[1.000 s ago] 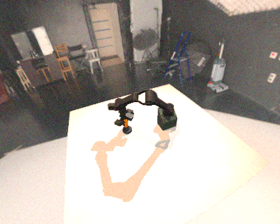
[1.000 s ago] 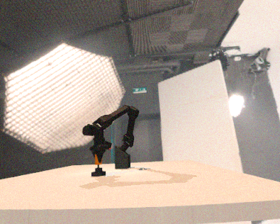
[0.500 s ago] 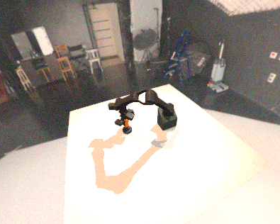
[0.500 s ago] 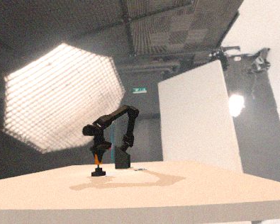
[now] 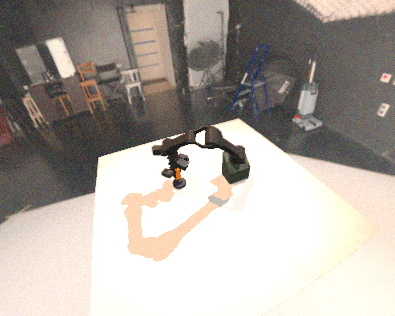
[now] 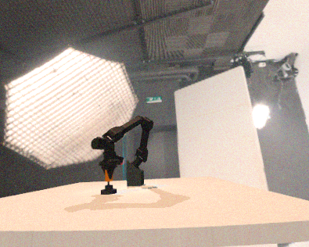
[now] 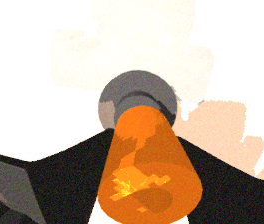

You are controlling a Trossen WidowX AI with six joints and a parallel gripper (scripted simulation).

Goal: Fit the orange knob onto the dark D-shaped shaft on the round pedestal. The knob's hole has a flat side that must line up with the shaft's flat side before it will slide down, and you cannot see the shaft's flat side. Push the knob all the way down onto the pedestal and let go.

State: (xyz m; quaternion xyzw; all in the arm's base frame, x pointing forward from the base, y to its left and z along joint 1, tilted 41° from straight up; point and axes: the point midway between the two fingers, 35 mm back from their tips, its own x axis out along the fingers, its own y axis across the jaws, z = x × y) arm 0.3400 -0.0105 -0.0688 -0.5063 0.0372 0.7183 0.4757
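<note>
My gripper (image 5: 176,170) (image 6: 108,174) (image 7: 145,165) is shut on the orange knob (image 5: 177,175) (image 6: 107,177) (image 7: 148,150) and holds it roughly upright above the round pedestal (image 5: 179,184) (image 6: 109,191) (image 7: 135,80). In the exterior view, a short thin dark length, seemingly the shaft (image 6: 109,184), shows between the knob's lower end and the pedestal, so the knob is not down on the pedestal. In the wrist view the knob's lower end overlaps the pedestal's raised middle and hides the shaft. Whether the shaft's tip is inside the hole cannot be told, and neither flat side shows.
The arm's dark base (image 5: 235,167) (image 6: 134,176) stands on the pale table (image 5: 287,240) (image 6: 224,207), behind and to the right of the pedestal in the exterior view. The arm arches above the table, and its shadow falls across the top.
</note>
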